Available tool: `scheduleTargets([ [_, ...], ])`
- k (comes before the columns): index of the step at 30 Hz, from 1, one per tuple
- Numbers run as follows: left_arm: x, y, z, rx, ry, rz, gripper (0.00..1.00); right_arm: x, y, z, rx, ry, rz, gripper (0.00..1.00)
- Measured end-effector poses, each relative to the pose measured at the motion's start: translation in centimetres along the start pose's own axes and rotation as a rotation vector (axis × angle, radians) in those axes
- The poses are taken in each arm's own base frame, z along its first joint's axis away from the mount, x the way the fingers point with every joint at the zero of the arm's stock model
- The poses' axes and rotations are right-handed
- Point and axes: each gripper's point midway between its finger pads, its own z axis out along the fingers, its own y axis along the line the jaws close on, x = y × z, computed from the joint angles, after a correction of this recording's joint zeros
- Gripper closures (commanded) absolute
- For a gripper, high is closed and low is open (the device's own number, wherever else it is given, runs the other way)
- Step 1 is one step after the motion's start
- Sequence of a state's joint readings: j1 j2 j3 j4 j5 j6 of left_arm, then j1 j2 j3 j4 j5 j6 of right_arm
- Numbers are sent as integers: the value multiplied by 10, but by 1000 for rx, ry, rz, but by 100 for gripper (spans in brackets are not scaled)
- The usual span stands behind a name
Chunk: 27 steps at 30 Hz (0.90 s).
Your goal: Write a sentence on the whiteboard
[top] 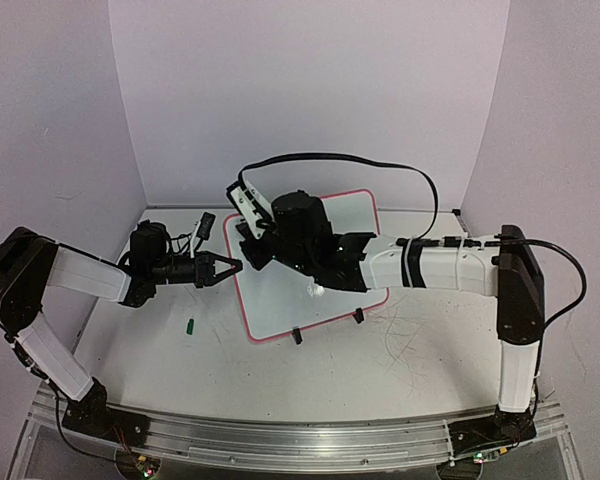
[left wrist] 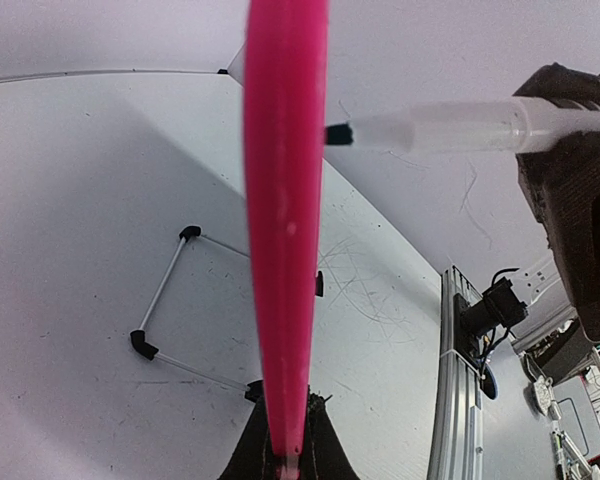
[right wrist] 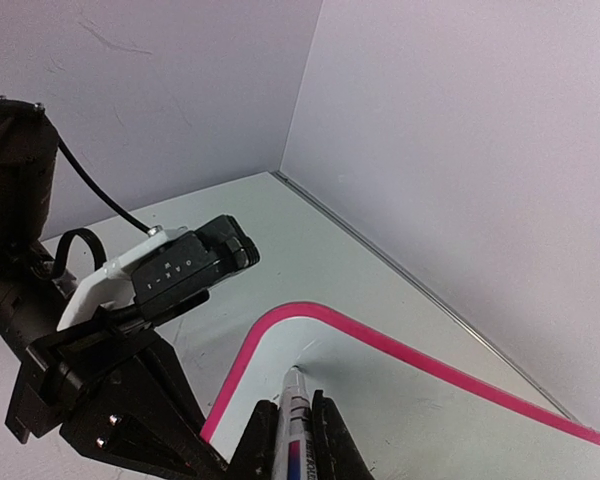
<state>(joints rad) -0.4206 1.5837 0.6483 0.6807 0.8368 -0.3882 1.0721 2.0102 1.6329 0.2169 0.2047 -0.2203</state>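
Note:
The whiteboard [top: 310, 300] has a pink-red rim and lies tilted in the middle of the table. No sentence shows on its visible surface. My left gripper [top: 233, 267] is shut on the board's left edge; in the left wrist view the rim [left wrist: 283, 200] runs straight up out of the jaws [left wrist: 286, 425]. My right gripper [top: 252, 246] is over the board's far-left part, shut on a white marker [right wrist: 297, 425]. The marker's tip rests on the board [right wrist: 430, 420] close to its rounded corner. The marker also shows in the left wrist view [left wrist: 430, 128].
A small green cap [top: 191, 324] lies on the table left of the board. Two black clip feet [top: 296, 336] stand at the board's near edge. A wire stand [left wrist: 160, 300] shows behind the board. Grey scribbles [top: 410, 335] mark the tabletop on the right. Walls close in on three sides.

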Motion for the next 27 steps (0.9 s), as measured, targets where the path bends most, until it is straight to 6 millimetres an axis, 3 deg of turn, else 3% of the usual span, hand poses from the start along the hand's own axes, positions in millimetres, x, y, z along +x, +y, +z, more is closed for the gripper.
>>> scheduleTargets([
  [27, 0, 0, 0, 0, 0, 0, 100, -4, -4, 2, 25, -10, 12, 100],
])
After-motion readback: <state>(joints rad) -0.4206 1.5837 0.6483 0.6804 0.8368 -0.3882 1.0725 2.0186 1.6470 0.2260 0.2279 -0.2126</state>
